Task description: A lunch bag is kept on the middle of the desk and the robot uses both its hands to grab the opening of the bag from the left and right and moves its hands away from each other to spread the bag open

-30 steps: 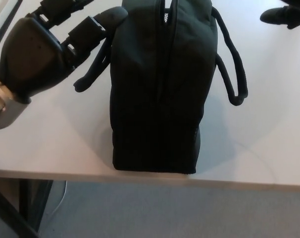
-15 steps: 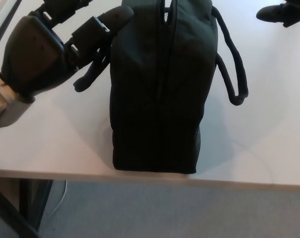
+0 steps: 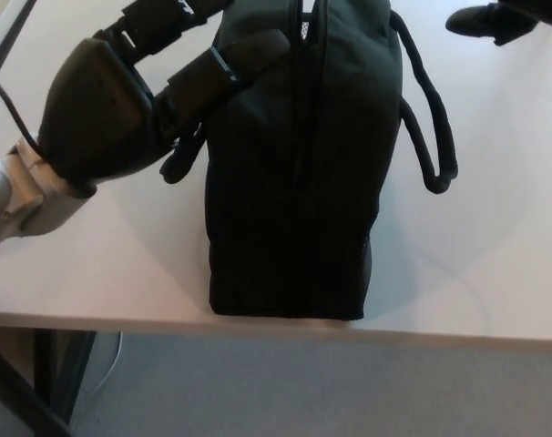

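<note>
Only left hand (image 3: 121,114) touching lunch bag (image 3: 299,164); desk (image 3: 495,264) bare.

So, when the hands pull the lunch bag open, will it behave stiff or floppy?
Probably floppy: the lunch bag looks like soft fabric with limp handles. It stands tall and narrow near the desk edge, so uneven pulling might tip it.

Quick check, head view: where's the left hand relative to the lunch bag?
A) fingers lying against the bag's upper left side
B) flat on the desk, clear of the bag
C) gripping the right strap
A: the left hand has a finger laid on the lunch bag's upper left side.
</note>
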Robot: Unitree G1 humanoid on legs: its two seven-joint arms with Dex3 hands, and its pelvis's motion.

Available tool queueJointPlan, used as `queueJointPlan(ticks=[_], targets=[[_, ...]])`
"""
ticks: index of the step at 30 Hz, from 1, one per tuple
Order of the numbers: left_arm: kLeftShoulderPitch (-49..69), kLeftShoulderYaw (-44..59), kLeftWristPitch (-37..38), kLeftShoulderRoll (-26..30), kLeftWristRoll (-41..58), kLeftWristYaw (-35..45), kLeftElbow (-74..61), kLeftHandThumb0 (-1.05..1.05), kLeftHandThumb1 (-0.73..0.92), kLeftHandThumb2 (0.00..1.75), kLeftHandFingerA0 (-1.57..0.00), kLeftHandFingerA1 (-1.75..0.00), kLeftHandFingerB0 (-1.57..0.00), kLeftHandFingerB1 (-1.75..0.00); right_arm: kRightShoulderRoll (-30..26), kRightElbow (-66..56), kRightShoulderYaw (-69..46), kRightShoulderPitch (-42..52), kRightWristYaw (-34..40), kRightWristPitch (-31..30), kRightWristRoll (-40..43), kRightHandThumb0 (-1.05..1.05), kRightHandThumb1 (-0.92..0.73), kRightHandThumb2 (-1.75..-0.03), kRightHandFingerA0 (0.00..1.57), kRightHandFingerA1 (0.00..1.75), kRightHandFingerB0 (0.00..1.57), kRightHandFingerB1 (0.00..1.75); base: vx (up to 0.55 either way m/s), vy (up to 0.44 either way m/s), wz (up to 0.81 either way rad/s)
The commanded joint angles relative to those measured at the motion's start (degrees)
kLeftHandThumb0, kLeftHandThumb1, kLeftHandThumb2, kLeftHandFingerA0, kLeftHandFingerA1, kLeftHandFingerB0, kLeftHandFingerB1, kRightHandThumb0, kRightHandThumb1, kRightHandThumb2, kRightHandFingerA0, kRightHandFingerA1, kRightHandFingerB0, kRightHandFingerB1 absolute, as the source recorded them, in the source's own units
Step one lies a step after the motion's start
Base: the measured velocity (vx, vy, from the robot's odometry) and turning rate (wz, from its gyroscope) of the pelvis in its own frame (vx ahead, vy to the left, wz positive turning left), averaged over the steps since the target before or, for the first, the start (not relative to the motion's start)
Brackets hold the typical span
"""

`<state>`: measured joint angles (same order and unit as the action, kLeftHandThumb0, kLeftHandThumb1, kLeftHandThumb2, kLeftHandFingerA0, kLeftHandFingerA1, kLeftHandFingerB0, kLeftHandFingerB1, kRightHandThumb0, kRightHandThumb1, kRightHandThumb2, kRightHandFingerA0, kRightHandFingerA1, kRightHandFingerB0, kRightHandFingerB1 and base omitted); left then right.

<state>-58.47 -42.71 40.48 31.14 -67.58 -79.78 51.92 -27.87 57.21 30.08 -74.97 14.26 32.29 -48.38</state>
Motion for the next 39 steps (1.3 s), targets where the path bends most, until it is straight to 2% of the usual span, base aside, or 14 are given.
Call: queueJointPlan(ticks=[1,13,14,15,16,18,20,26,27,30,31,32,37,39], targets=[[1.3,-0.5,-0.3,0.3,-0.9,-0.6,-1.0,0.06,0.54,0.65,-0.34,-0.35,-0.18,-0.31,0.7,-0.6,0.2,-2.6,0.0,-1.8,-0.8,-0.30,-0.47,-0.55,0.54,0.38,0.55,0.38,0.00,0.000,0.00],[2.6,-2.3,-0.5,0.7,-2.2,-3.2,0.3,0.00,0.54,0.59,-0.32,-0.34,-0.17,-0.30,1.7,-4.5,-1.6,-2.2,-1.9,-2.3,1.1,-0.30,-0.48,-0.55,0.54,0.38,0.54,0.38,0.00,0.000,0.00],[2.9,-2.3,-0.5,1.0,-2.2,-2.7,-0.3,0.01,0.36,0.89,-0.22,-0.53,-0.08,-0.49,1.9,-4.9,-1.6,-2.1,-2.2,-2.5,1.0,-0.30,-0.49,-0.55,0.53,0.38,0.54,0.37,0.00,0.000,0.00],[3.2,-2.2,-0.4,1.3,-2.2,-2.4,-0.9,0.01,0.36,0.89,-0.22,-0.53,-0.08,-0.49,2.0,-5.3,-1.5,-1.9,-2.4,-2.7,0.8,-0.30,-0.49,-0.55,0.53,0.38,0.54,0.37,0.00,0.000,0.00],[3.3,-2.2,-0.1,1.4,-2.1,-2.3,-1.1,-0.02,0.52,0.58,-0.36,-0.35,-0.18,-0.30,2.0,-5.7,-1.5,-1.7,-2.9,-2.9,0.7,-0.32,-0.50,-0.56,0.52,0.37,0.53,0.37,0.00,0.000,0.00],[3.5,-2.2,0.1,1.6,-2.1,-2.1,-1.4,-0.04,0.34,0.85,-0.25,-0.55,-0.09,-0.48,2.0,-6.1,-1.3,-1.3,-2.1,-3.2,0.0,-0.31,-0.49,-0.55,0.54,0.38,0.55,0.38,0.00,0.000,0.00],[3.8,-2.3,0.2,1.8,-2.3,-2.4,-1.2,-0.03,0.35,0.87,-0.25,-0.54,-0.11,-0.49,2.3,-6.2,-1.1,-0.9,-1.8,-3.4,-0.3,-0.31,-0.48,-0.55,0.53,0.38,0.54,0.38,0.00,0.000,0.00],[4.3,-2.3,2.0,2.2,-1.5,-0.6,0.2,-0.03,0.34,0.85,-0.22,-0.53,-0.10,-0.48,2.4,-6.2,-0.9,-0.6,-1.8,-3.1,-0.5,-0.31,-0.50,-0.56,0.52,0.37,0.52,0.37,0.00,0.000,0.00],[4.4,-2.3,2.3,2.0,-1.4,-0.7,0.6,0.00,0.53,0.57,-0.33,-0.32,-0.23,-0.31,2.4,-6.2,-0.8,-0.4,-1.6,-3.0,-0.6,-0.31,-0.50,-0.56,0.53,0.38,0.53,0.37,0.00,0.000,0.00],[4.5,-2.3,2.1,1.3,-1.4,-0.6,1.2,0.02,0.53,0.57,-0.33,-0.32,-0.22,-0.31,2.7,-6.0,-0.6,-0.4,-0.7,-2.6,-0.9,-0.31,-0.51,-0.56,0.54,0.38,0.54,0.37,0.00,0.000,0.00],[4.6,-2.2,1.8,1.2,-1.3,-0.3,1.0,-0.02,0.35,0.85,-0.22,-0.52,-0.07,-0.47,2.8,-5.8,-0.5,-0.4,-0.9,-2.5,-0.9,-0.31,-0.53,-0.56,0.52,0.37,0.52,0.37,0.00,0.000,0.00],[4.7,-2.1,1.6,1.3,-1.1,0.5,0.7,-0.02,0.35,0.85,-0.22,-0.52,-0.07,-0.47,2.9,-5.8,-0.5,-0.4,-1.4,-2.6,-0.6,-0.31,-0.53,-0.56,0.52,0.37,0.52,0.37,0.00,0.000,0.00],[4.3,-2.2,1.2,0.2,-1.5,-0.2,1.0,0.10,0.53,0.58,-0.44,-0.36,-0.42,-0.35,2.6,-7.6,-0.2,0.0,-3.0,-3.9,-1.2,-0.31,-0.53,-0.56,0.50,0.37,0.51,0.37,0.00,0.000,0.00],[4.6,-2.0,1.1,-0.1,-1.1,0.4,0.2,-0.03,0.49,0.55,-0.65,-0.40,-0.74,-0.44,2.5,-8.2,-0.1,0.7,-2.8,-3.9,-1.2,-0.31,-0.51,-0.56,0.52,0.37,0.52,0.37,0.00,0.000,0.00]])
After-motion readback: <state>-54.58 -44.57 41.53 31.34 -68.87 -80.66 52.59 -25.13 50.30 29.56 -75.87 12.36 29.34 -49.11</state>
